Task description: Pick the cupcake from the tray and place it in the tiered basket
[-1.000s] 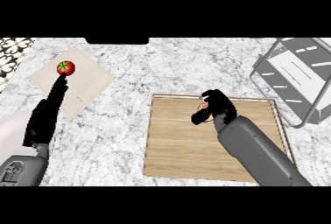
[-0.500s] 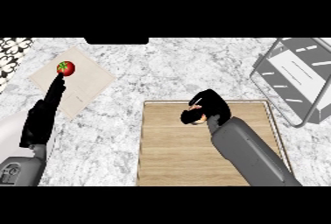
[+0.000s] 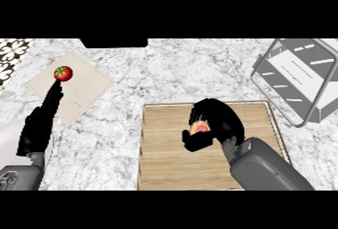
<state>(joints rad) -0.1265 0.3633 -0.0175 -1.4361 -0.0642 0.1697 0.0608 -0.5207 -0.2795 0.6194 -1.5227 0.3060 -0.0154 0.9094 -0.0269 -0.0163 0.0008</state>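
My right hand [image 3: 221,123] hovers over the wooden tray [image 3: 165,161], its fingers and thumb curled round the cupcake [image 3: 200,128]. Only a pink and orange bit of the cupcake shows between the fingers; the rest is hidden. The grey wire tiered basket [image 3: 300,78] stands at the back right of the counter, apart from the hand. My left hand [image 3: 41,125] rests at the left with straight fingers pointing up toward a red tomato.
A red tomato [image 3: 63,73] lies on a pale cutting board [image 3: 82,89] at the back left. A dark object [image 3: 113,42] sits at the counter's far edge. A patterned surface [image 3: 10,58] shows at the far left.
My right hand has closed round the cupcake and come toward me and slightly right over the tray. The view has shifted a little. The left hand stays put.
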